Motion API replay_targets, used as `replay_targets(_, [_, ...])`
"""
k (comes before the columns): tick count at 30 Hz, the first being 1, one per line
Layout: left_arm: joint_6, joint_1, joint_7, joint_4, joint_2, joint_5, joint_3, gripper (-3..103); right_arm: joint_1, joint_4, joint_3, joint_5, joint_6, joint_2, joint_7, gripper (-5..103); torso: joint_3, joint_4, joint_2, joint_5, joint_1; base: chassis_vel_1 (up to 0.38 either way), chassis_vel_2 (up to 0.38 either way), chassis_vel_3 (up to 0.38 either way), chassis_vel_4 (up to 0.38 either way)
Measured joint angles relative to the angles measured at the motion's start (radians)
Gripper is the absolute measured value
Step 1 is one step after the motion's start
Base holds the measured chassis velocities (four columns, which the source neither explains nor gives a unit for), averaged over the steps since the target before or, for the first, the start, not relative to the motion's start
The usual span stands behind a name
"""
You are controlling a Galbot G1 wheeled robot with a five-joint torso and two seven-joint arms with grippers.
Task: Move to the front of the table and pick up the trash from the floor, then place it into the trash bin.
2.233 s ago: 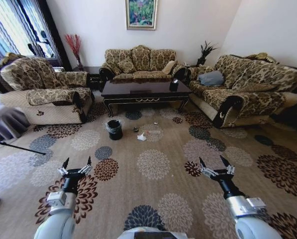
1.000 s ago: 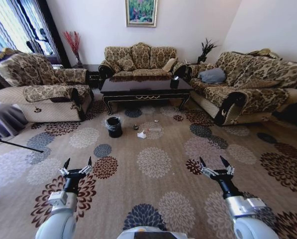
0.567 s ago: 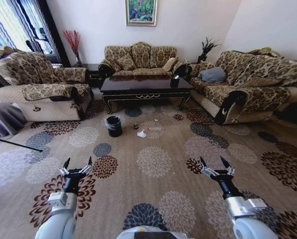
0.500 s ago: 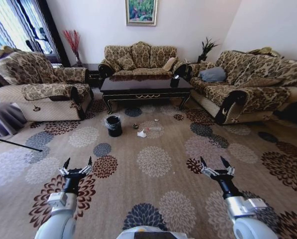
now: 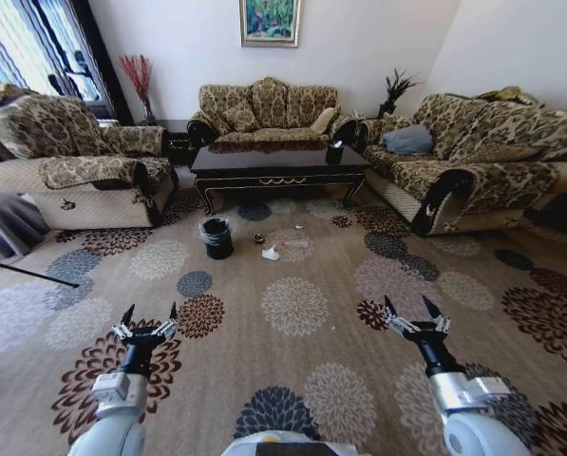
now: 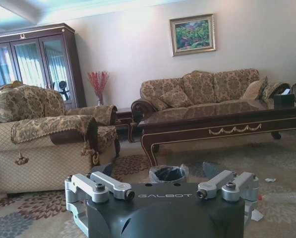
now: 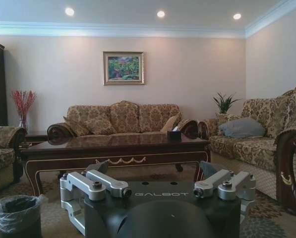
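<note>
Left gripper (image 5: 149, 319) low over carpet, near robot's left side, fingers spread wide, holding nothing. Bin (image 5: 217, 237) with plastic liner stands on carpet ahead, just off table's left front leg. Right of bin, on floor: dark lump (image 5: 259, 239), crumpled white paper (image 5: 271, 254), clear bottle (image 5: 295, 244). Dark table (image 5: 278, 163) behind litter, in front of sofa (image 5: 269, 112). Right gripper (image 5: 414, 313) low over carpet at robot's right, fingers spread wide, holding nothing.
</note>
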Motion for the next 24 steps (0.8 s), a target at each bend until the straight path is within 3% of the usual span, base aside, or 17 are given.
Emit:
replay_targets(15, [0.013, -0.033, 0.000, -0.049, 0.028, -0.043, -0.001, 100, -0.001, 0.001, 0.015, 0.015, 0.034, 0.009, -0.001, 100, -0.036, 0.0000, -0.062, 0.0000, -0.026, 0.000, 0.000, 0.000, 0.000])
replay_targets(24, [0.020, -0.042, -0.003, -0.041, 0.092, -0.079, -0.021, 100, 0.019, -0.024, 0.014, -0.011, 0.048, 0.021, -0.010, 100, -0.060, 0.0000, -0.103, 0.0000, -0.043, 0.000, 0.000, 0.000, 0.000])
